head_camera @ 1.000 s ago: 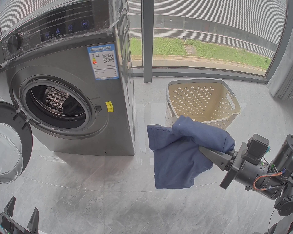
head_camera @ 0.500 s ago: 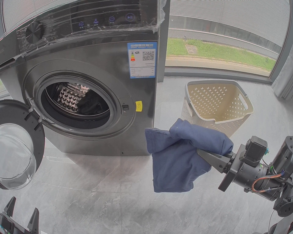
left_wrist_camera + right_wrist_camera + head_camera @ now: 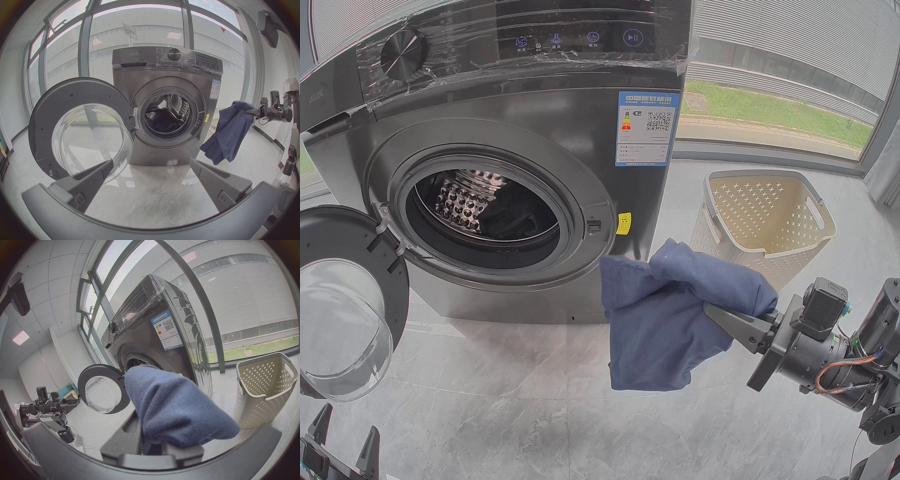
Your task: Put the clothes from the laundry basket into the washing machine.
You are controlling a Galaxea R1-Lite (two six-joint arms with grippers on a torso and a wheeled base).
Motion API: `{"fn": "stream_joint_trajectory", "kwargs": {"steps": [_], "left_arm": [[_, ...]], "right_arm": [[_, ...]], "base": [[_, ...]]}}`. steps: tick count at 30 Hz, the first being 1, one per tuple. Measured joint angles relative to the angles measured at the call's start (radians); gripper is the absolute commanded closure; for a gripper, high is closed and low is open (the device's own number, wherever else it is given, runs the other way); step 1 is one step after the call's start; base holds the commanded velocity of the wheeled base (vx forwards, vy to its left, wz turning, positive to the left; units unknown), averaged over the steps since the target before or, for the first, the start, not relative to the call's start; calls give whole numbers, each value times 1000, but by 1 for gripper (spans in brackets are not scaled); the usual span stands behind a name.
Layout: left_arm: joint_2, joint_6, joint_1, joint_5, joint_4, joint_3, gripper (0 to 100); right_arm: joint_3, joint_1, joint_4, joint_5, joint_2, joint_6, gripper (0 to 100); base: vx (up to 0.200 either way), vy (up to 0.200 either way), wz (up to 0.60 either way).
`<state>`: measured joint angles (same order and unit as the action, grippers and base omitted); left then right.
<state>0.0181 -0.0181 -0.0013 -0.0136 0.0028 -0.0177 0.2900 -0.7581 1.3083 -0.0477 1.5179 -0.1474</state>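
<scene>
In the left wrist view the blue garment (image 3: 229,134) hangs clear of the floor from the right end effector (image 3: 250,111), beside the washer's (image 3: 168,72) open mouth, and dark cloth lies in the drum (image 3: 167,115). The head view adds the basket (image 3: 769,212) on the floor right of the washer, behind the garment. The right wrist view has the fingers (image 3: 123,437) clamped on a bunched fold. The right arm is stretched forward and leftward, roughly level. The left end effector (image 3: 150,162) sits low, spread wide, facing the swung-open door (image 3: 78,125).
</scene>
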Motion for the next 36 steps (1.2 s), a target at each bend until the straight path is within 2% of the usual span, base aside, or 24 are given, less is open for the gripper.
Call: {"fn": "stream_joint_trajectory", "kwargs": {"steps": [10, 36], "left_arm": [[0, 0, 0, 0, 0, 0, 0], [0, -1, 0, 0, 0, 0, 0]], "right_arm": [[1, 7, 0, -1, 0, -2, 100], [20, 26, 0, 18, 2, -8, 100]], "base": [[-20, 0, 0], [0, 200, 0]]}}
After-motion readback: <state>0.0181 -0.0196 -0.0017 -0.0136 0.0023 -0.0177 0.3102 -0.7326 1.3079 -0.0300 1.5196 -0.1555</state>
